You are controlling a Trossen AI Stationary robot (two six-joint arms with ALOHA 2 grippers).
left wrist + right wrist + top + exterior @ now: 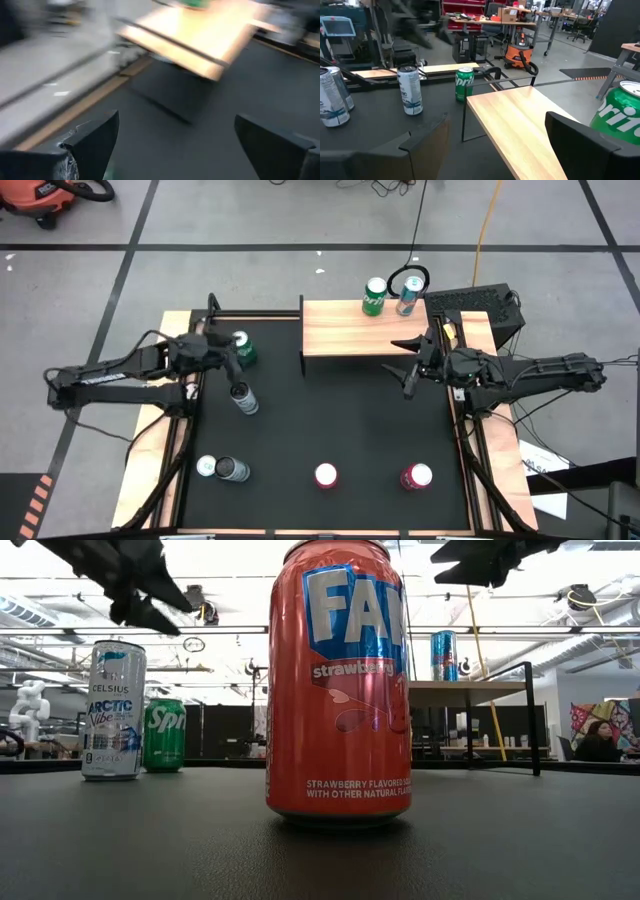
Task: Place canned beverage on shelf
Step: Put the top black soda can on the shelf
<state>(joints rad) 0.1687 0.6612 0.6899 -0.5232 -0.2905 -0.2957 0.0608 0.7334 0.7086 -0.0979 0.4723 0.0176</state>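
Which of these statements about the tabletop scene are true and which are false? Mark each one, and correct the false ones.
1. Two cans stand on the shelf. True: a green Sprite can and a blue can.
2. The left end effector grips a can. False: its fingers are open and hold nothing; a green Sprite can stands beside it.
3. The right end effector is open, near the shelf's front edge. True.
4. Two red cans stand near the table's front edge. True.
5. The shelf has a black top. False: its top is light wood.
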